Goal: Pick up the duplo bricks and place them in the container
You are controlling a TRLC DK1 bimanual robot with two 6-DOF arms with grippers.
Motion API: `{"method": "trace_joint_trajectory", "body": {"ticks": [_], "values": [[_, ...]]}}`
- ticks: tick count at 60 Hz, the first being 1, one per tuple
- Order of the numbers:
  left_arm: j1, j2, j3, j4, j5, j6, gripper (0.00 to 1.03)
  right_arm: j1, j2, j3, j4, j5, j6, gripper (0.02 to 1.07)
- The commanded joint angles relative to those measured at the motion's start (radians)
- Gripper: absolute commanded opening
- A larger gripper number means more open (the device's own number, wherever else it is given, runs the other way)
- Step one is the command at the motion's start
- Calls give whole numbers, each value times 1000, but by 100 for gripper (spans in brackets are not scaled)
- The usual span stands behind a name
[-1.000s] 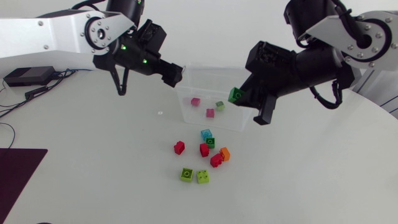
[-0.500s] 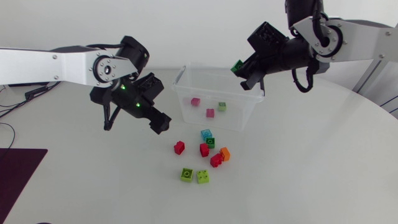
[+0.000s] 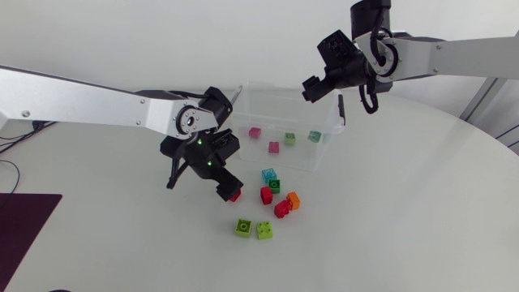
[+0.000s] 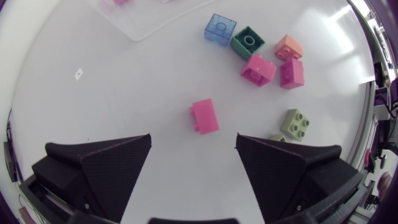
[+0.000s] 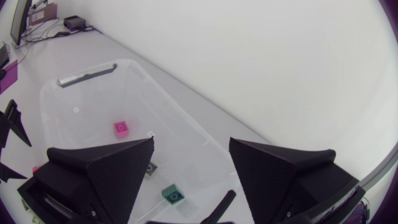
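Lowered over the red brick [image 4: 204, 116], the empty left tool [image 4: 193, 142] is held wide, closing being needed next; the right tool [image 5: 191, 146] is spread empty above the container [image 5: 93, 74].

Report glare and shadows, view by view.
Head view: even light, with only faint soft shadows under the loose bricks. Left wrist view: a bright glare patch on the table beyond the orange brick. Right wrist view: soft highlights along the container rim, no hard shadows.
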Motion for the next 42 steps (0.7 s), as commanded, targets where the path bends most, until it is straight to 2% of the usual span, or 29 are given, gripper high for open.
{"method": "trace_joint_trajectory", "body": {"ticks": [1,5,17,23,26,29,33,38,42], "values": [[-7,47,42,-9,-15,-47,91,12,-102,-82,47,34,46,101],[-14,72,63,-9,-36,-64,91,20,-174,-145,64,47,61,101],[-40,147,118,-7,-64,-118,74,77,-372,-330,-10,69,72,100],[-56,178,135,-2,-84,-136,56,103,-436,-412,-46,55,54,97],[-60,189,137,-2,-91,-138,47,114,-461,-447,-68,21,24,97],[-60,196,135,-1,-99,-141,32,121,-490,-497,-91,-42,-48,97],[-62,201,132,-1,-105,-141,32,126,-510,-545,-112,-92,-129,97],[-64,207,121,-13,-111,-141,29,127,-510,-570,-208,-206,-246,97],[-64,212,120,-33,-111,-141,26,130,-508,-577,-257,-243,-305,97]]}}
